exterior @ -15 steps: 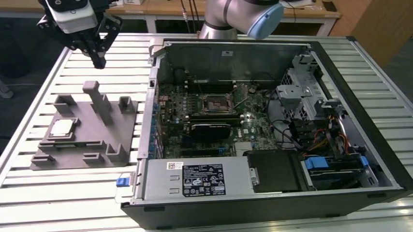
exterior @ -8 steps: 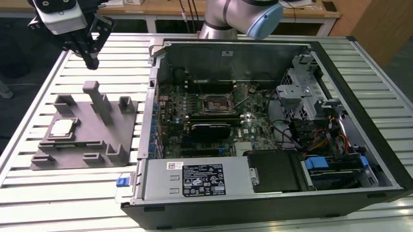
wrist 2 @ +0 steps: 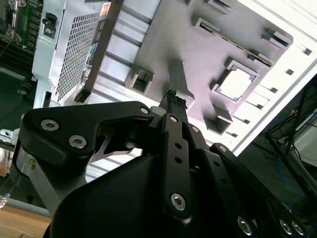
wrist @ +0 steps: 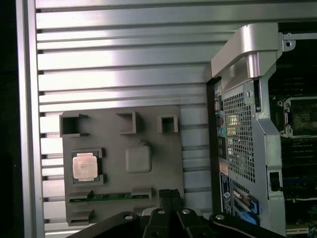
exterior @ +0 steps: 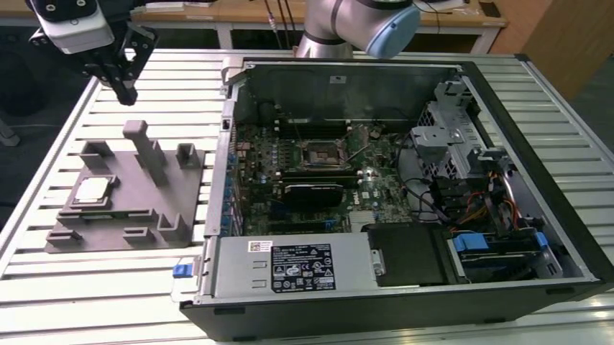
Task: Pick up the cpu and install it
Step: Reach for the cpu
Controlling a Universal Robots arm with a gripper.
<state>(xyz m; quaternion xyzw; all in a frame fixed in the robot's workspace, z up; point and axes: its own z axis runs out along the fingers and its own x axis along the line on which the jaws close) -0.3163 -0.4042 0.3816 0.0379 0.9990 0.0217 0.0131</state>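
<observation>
Up at eleven o'clock in the exterior view, the gripper point(exterior: 126, 93) hangs in the air above the slatted metal table point(exterior: 96, 287). Its two fingers are pressed together and nothing is between them. Both wrist views show the same, with the dark fingertips point(wrist 2: 172, 96) meeting at one point and the gripper point(wrist: 170, 194) empty.

The cpu point(exterior: 93, 190) lies flat, silvery top up, in a shallow square pocket of the grey fixture point(exterior: 144, 205). In the exterior view it is at about six o'clock from the gripper and well apart from it, and it sits toward nine o'clock on the fixture. The first wrist view shows the cpu point(wrist: 85, 165) seated in its pocket on the fixture point(wrist: 114, 134). The second wrist view shows the cpu point(wrist 2: 235, 84) beyond the fingertips.

At three o'clock from the fixture stands the open computer case point(exterior: 508, 86), just beside it on the table. The black square socket point(exterior: 320, 152) on the green board inside is at roughly three o'clock from the cpu.
</observation>
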